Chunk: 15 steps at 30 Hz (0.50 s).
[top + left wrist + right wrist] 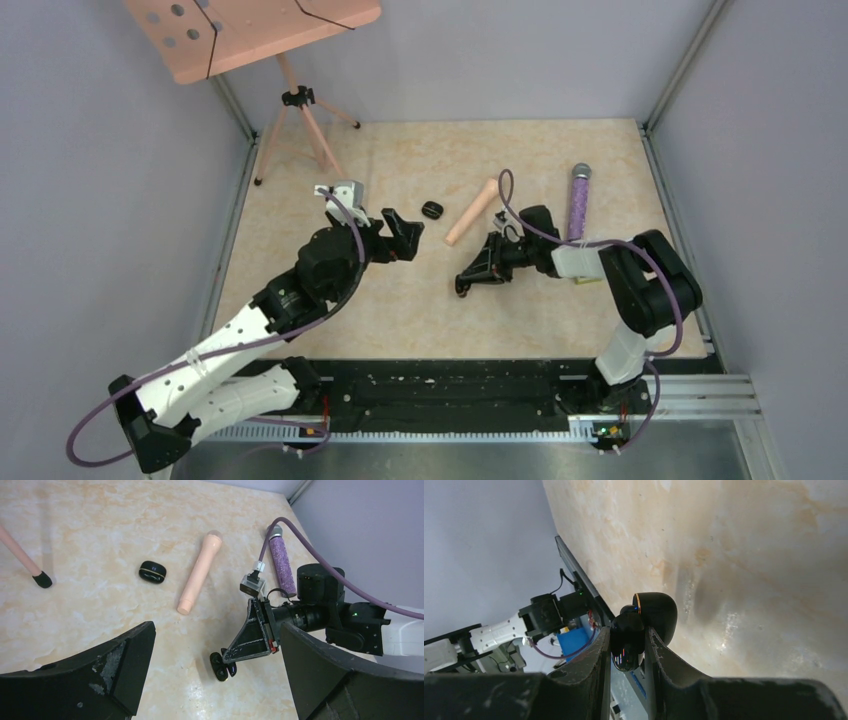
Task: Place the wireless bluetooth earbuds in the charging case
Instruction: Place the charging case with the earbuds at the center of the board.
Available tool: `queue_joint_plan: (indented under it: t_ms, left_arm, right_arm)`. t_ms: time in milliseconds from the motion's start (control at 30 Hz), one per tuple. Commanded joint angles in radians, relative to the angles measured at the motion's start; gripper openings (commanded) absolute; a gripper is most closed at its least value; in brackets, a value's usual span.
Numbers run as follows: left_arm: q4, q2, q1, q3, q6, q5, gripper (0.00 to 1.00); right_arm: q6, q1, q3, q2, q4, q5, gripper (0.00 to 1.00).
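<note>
Quick headcount, folks: two black pebble-shaped things, namely one charging case [655, 611] and one closed black lump [432, 210] at upper middle of the overhead view. One peach cylinder [470, 212], one purple glittery stick [579, 200], one pink tripod stand [297, 98] at upper left. Two robot arms: left arm [320, 265], right arm [645, 275].

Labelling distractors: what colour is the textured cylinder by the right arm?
The cylinder is purple, with a silvery cap at its far end; shows best in the left wrist view.
</note>
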<state>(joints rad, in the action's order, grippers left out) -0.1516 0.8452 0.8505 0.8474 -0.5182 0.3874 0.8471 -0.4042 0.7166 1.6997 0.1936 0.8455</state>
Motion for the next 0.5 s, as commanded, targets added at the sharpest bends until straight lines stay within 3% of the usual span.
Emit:
queue_joint_plan:
  t_ms: [0, 467]
  left_arm:
    - [-0.002, 0.016, -0.004, -0.014, -0.020, 0.008, 0.99]
    - [0.010, 0.021, -0.003, -0.021, -0.017, -0.013, 0.99]
  right_arm:
    - [-0.063, -0.007, 0.013, 0.032, -0.002, -0.016, 0.00]
    - [-0.200, 0.028, -0.011, 0.008, -0.177, -0.094, 0.00]
